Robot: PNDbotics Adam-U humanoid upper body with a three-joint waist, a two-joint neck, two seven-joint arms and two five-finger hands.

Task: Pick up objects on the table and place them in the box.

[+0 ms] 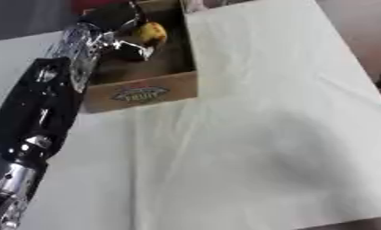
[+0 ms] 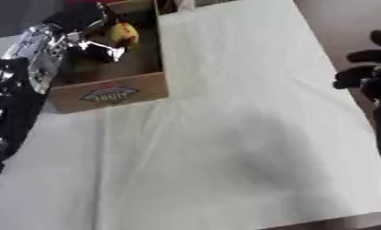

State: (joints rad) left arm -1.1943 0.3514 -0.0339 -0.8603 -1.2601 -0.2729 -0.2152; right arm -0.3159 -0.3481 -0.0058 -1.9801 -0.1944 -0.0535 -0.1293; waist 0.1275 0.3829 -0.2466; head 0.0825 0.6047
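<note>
White cloth point(image 1: 256, 134) covers the table. Upper left of frame: left hand point(image 1: 119, 24) reaches into the cardboard box point(image 1: 143, 93), fingers curled around a yellow fruit point(image 1: 150, 33). Right hand point(image 2: 374, 74) idles at right edge, fingers half-bent, grasping nothing.

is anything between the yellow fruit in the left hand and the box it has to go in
Nothing visible. The left hand already reaches over the left wall of the cardboard box, with the yellow fruit at its fingers above the box's inside. Blur hides whether the fingers are curled on it. The right hand idles at the right edge.
</note>
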